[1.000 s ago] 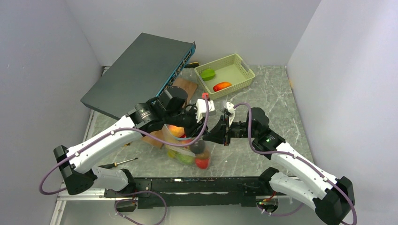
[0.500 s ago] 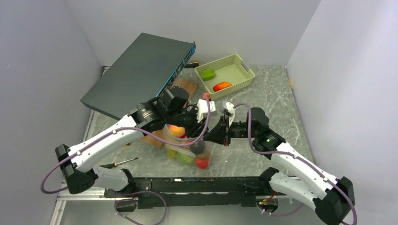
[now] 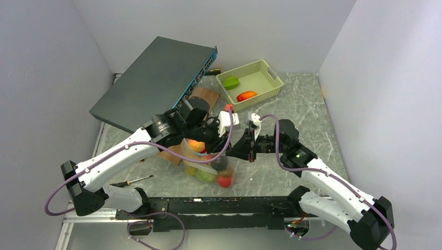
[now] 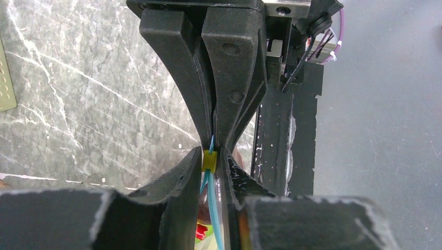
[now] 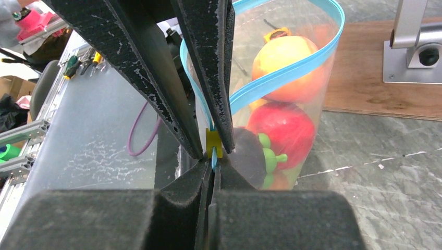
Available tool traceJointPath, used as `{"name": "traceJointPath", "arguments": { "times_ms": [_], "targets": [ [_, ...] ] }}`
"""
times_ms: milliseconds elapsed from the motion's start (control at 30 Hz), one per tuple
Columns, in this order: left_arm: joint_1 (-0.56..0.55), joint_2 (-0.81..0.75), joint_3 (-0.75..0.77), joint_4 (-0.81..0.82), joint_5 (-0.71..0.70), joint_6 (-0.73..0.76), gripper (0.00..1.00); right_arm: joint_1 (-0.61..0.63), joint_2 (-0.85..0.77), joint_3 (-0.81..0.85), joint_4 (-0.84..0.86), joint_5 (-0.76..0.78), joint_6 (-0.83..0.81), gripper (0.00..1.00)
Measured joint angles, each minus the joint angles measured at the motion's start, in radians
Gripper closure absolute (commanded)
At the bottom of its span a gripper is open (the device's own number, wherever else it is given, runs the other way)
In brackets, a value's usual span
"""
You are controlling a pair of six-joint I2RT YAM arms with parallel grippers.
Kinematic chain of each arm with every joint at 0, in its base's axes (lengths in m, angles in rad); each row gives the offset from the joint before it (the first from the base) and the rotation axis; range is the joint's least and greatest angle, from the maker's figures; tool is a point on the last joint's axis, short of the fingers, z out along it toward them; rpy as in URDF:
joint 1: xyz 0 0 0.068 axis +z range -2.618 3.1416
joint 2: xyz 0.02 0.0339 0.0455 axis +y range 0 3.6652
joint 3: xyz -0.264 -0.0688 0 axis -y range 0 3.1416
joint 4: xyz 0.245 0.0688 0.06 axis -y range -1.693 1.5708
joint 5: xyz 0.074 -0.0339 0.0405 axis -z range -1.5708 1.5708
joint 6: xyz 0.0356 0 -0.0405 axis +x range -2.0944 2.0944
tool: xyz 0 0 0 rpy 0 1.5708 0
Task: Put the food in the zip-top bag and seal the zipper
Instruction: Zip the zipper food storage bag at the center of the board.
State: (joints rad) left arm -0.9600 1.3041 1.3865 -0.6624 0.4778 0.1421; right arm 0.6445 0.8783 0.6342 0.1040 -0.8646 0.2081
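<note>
Teal-blue, the zipper (image 5: pixel 284 78) runs into the spot where both tools meet nose to nose. The right gripper (image 5: pixel 213 164) has its fingers pressed fully together on the strip beside a small yellow slider (image 5: pixel 213 143), and the left gripper (image 4: pixel 210 154) comes in from the opposite side with its fingers narrowed to a slit, pinching that slider and the strip. The zip-top bag (image 3: pixel 206 165) is upright between the two arms over the near middle of the table (image 3: pixel 297 104), its mouth gaping in a loop beyond the pinch, with the food (image 5: pixel 284 127), red, yellow-orange, dark purple and green pieces, stacked inside.
</note>
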Motion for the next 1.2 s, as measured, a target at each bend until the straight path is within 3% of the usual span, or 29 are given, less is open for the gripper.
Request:
{"name": "traceJointPath", "arguments": {
  "times_ms": [167,300,633,900,1033,1100,1200],
  "targets": [
    [0.000,0.000,-0.002,-0.002,-0.003,0.003,0.93,0.000,0.000,0.000,-0.002,0.003,0.001,1.00],
    [0.000,0.000,-0.002,-0.005,-0.011,0.014,0.99,0.001,-0.008,0.000,-0.009,0.046,0.006,1.00],
    [0.005,0.000,0.006,-0.025,-0.061,0.059,1.00,0.010,-0.191,-0.049,-0.093,0.309,0.054,1.00],
    [0.021,-0.035,0.004,-0.069,-0.076,0.074,1.00,0.011,-0.275,-0.058,-0.137,0.400,0.076,1.00],
    [0.021,-0.069,-0.019,-0.096,-0.075,0.073,1.00,0.008,-0.204,-0.006,-0.186,0.308,0.060,0.76],
    [0.026,-0.083,-0.026,-0.114,-0.074,0.072,1.00,0.003,-0.133,0.056,-0.216,0.237,0.054,0.57],
    [0.033,-0.094,-0.037,-0.122,-0.072,0.069,1.00,0.000,-0.056,0.097,-0.230,0.156,0.049,0.51]
  ]
}}
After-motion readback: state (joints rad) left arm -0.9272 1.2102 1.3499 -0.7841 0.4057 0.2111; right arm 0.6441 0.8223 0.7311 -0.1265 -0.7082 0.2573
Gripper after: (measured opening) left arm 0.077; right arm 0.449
